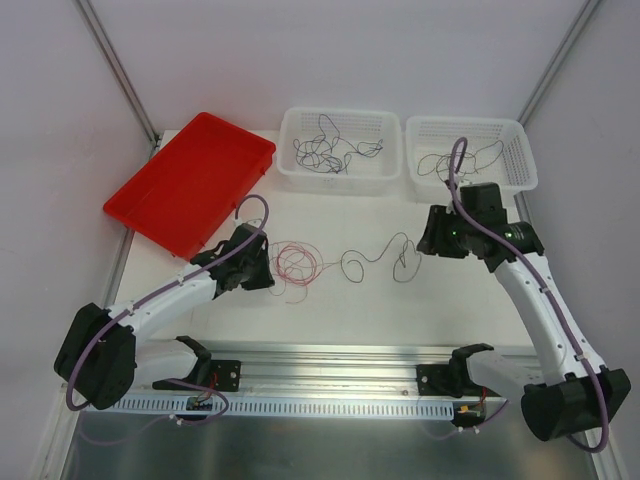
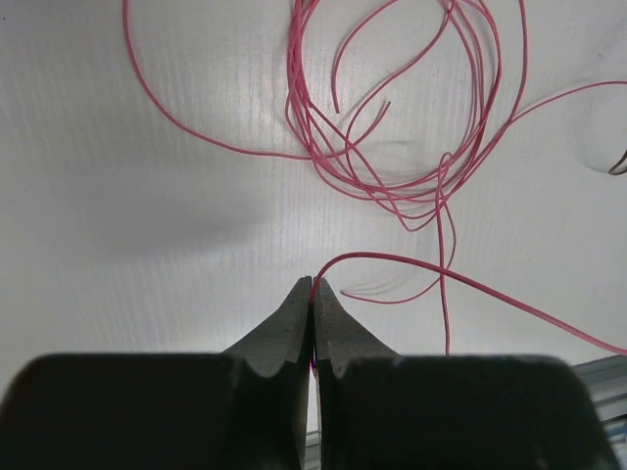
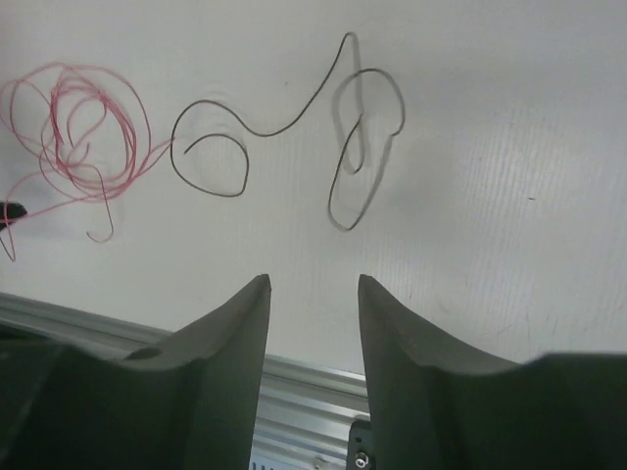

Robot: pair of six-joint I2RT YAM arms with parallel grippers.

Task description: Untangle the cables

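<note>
A red-pink cable [image 1: 296,262] lies in a loose coil on the white table, left of centre. My left gripper [image 1: 266,280] is at the coil's left side. In the left wrist view, that gripper [image 2: 314,284] is shut, with one strand of the red-pink cable [image 2: 392,258] pinched at its tips. A thin dark cable [image 1: 352,254] runs right from the coil in loops. My right gripper [image 1: 428,243] is at its right end. In the right wrist view, that gripper [image 3: 313,282] is open and empty. The dark cable [image 3: 284,125] and the red-pink coil [image 3: 88,137] lie beyond it.
A red tray [image 1: 190,180] lies at the back left. Two white baskets [image 1: 340,180] [image 1: 465,122] at the back hold more thin dark wires. An aluminium rail [image 1: 340,365] runs along the near edge of the table.
</note>
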